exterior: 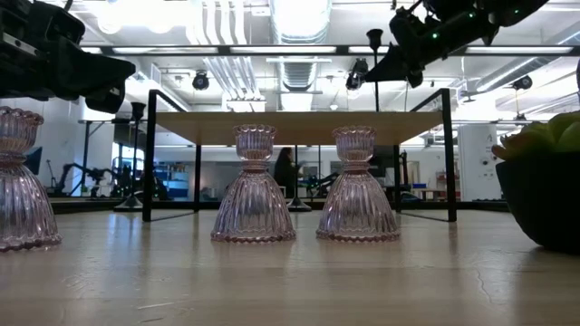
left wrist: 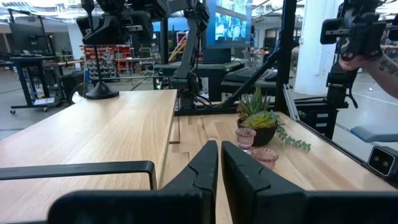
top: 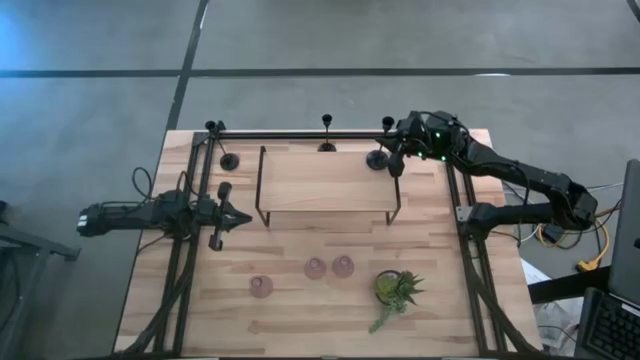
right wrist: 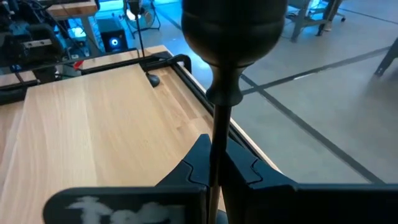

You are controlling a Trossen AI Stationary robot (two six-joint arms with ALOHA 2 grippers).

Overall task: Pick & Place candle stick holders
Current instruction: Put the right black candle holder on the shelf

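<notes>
Three pink glass holders [top: 315,267] [top: 343,266] [top: 261,287] stand on their wide bases on the near half of the table; they also show in the low view [exterior: 253,186]. One black holder [top: 230,160] stands at the far left and another [top: 327,145] behind the wooden shelf [top: 320,185]. My right gripper [top: 393,155] is shut on the third black holder [top: 378,158] at the shelf's far right corner. My left gripper [top: 243,217] is shut and empty, left of the shelf. My right gripper pinches the black holder's slim stem [right wrist: 216,134] between its two fingers, below the cup top [right wrist: 233,31]. The fingers come about level from the table's right and lie across the stem. The holder stands upright, and its disc base [left wrist: 101,92] appears to rest on the shelf top.
A green spiky potted plant [top: 395,290] stands near the front right, beside the pink holders. The shelf stands on thin black legs [exterior: 149,154]. Black frame rails [top: 300,133] run along the far edge and both sides. A person's hand [left wrist: 379,59] shows beyond the table.
</notes>
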